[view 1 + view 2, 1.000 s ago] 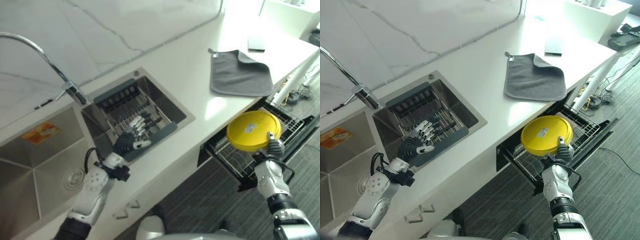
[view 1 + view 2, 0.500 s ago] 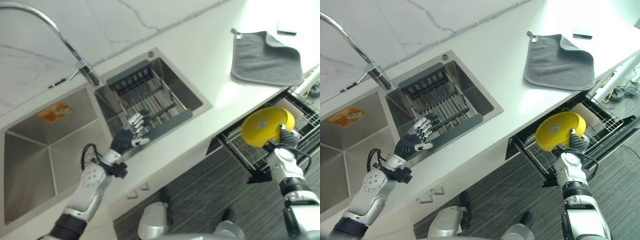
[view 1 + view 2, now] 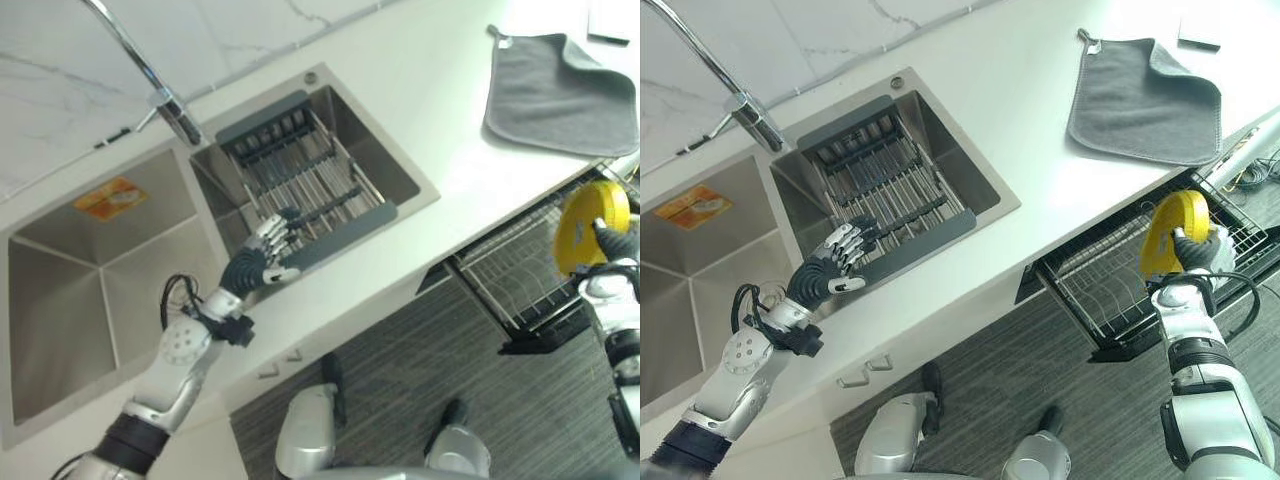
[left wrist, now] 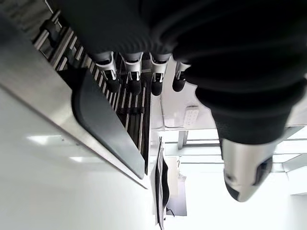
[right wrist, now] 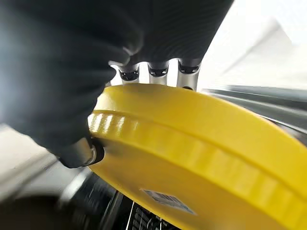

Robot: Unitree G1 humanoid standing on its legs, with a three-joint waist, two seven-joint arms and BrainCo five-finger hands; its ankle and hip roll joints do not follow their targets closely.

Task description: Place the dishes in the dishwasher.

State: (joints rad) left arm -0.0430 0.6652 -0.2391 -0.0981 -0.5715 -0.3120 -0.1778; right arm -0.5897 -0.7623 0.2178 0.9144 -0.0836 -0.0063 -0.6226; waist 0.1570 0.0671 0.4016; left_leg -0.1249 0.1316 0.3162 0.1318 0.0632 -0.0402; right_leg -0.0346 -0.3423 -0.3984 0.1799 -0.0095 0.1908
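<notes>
A yellow plate stands almost on edge over the pulled-out dishwasher rack, near the rack's right side. My right hand is shut on its rim. In the right wrist view the fingers curl over the plate's far edge and the thumb presses the near rim. My left hand hovers open, fingers straight, at the front edge of the sink's dark drainer rack. The left wrist view shows its fingertips above the drainer's bars.
A grey cloth lies on the white counter above the dishwasher. The faucet rises behind the double sink, whose left basin carries an orange sticker. A dark flat item lies at the counter's far corner.
The camera has shifted. My right hand has turned the yellow plate from facing up to nearly on edge and shifted it slightly toward the right side of the dishwasher rack. The left hand has stayed at the drainer.
</notes>
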